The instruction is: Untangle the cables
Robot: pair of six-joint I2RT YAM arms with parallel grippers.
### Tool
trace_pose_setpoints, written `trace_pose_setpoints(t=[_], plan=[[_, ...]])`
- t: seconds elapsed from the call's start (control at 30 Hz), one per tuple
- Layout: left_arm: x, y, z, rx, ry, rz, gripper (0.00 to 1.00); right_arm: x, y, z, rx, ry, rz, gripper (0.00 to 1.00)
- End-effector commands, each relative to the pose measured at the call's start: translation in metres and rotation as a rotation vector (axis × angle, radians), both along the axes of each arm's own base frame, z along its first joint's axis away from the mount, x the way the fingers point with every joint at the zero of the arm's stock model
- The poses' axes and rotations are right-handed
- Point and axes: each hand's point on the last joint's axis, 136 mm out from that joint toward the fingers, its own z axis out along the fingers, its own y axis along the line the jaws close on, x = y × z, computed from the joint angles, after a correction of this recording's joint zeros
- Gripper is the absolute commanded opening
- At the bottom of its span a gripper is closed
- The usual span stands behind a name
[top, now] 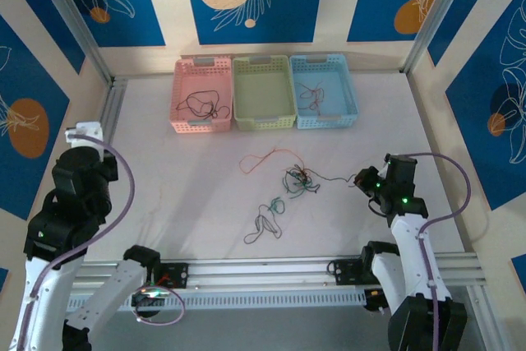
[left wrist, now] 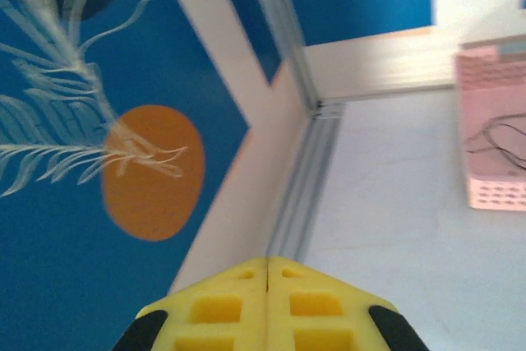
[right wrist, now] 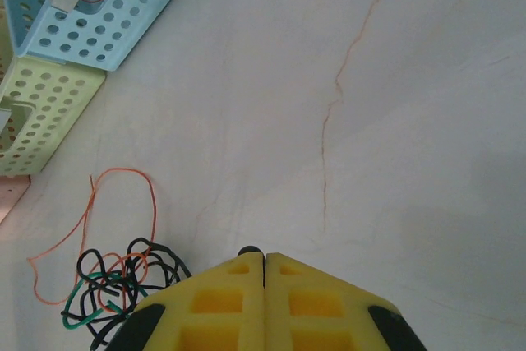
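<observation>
The cables lie mid-table: a black, green and orange tangle (top: 297, 178) (right wrist: 115, 285), an orange strand (top: 263, 158) (right wrist: 123, 173) trailing from it, and a looser green-black bunch (top: 267, 219) nearer the arms. My right gripper (top: 360, 178) (right wrist: 264, 254) sits just right of the tangle, jaws pressed together. A thin black cable (top: 337, 180) runs from the tangle to its tips, and a black bit (right wrist: 249, 250) pokes out there. At the far left my left gripper (left wrist: 267, 259) is shut on nothing, facing the corner wall.
Three baskets stand at the back: pink (top: 177, 96) (left wrist: 493, 178) with a black wire inside, green (top: 264, 61) (right wrist: 41, 104), and blue (top: 353, 92) (right wrist: 107, 30) with a reddish wire inside. An aluminium rail (top: 263, 270) runs along the near edge.
</observation>
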Motion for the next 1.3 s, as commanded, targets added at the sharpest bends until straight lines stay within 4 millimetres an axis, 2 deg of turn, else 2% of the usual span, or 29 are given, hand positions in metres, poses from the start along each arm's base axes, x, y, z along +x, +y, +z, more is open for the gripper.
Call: trace_pose_setpoints(t=[0.0, 0.07, 0.13, 0.2, 0.27, 0.37, 0.5, 0.6, 0.67, 0.77, 0.97, 1.13, 1.27], plan=[[0.02, -0.067, -0.038, -0.223, 0.13, -0.305, 0.0, 0.003, 0.013, 0.001, 0.056, -0.017, 0.051, 0.0], [0.026, -0.124, -0.067, -0.435, 0.24, -0.527, 0.0, 0.004, 0.017, 0.001, 0.068, -0.023, 0.071, 0.0], [0.028, -0.173, -0.087, -0.641, 0.324, -0.7, 0.06, 0.004, 0.018, 0.001, 0.067, -0.022, 0.078, 0.0], [0.03, -0.214, -0.099, -0.77, 0.362, -0.822, 0.14, 0.005, 0.02, 0.002, 0.066, -0.026, 0.088, 0.0], [0.037, -0.234, -0.113, -0.765, 0.377, -0.849, 0.22, 0.005, 0.022, 0.002, 0.064, -0.024, 0.095, 0.0], [0.047, -0.266, -0.144, -0.704, 0.458, -0.871, 0.36, 0.005, 0.023, 0.001, 0.061, -0.024, 0.099, 0.0], [0.047, -0.328, -0.182, -0.685, 0.598, -0.957, 0.42, 0.005, 0.025, 0.001, 0.06, -0.023, 0.106, 0.0], [0.057, -0.361, -0.2, -0.747, 0.657, -0.938, 0.42, 0.005, 0.026, 0.002, 0.058, -0.026, 0.114, 0.0], [0.061, -0.383, -0.21, -0.769, 0.691, -0.947, 0.46, 0.005, 0.027, 0.002, 0.057, -0.028, 0.12, 0.0], [0.069, -0.406, -0.228, -0.751, 0.751, -0.937, 0.5, 0.005, 0.029, 0.002, 0.053, -0.03, 0.128, 0.0], [0.094, -0.43, -0.257, -0.802, 0.825, -0.831, 0.63, 0.005, 0.032, 0.003, 0.046, -0.03, 0.14, 0.0], [0.106, -0.451, -0.277, -0.82, 0.898, -0.798, 0.63, 0.005, 0.032, 0.003, 0.043, -0.031, 0.144, 0.0], [0.107, -0.462, -0.297, -0.797, 0.971, -0.786, 0.63, 0.005, 0.033, 0.003, 0.042, -0.031, 0.146, 0.0]])
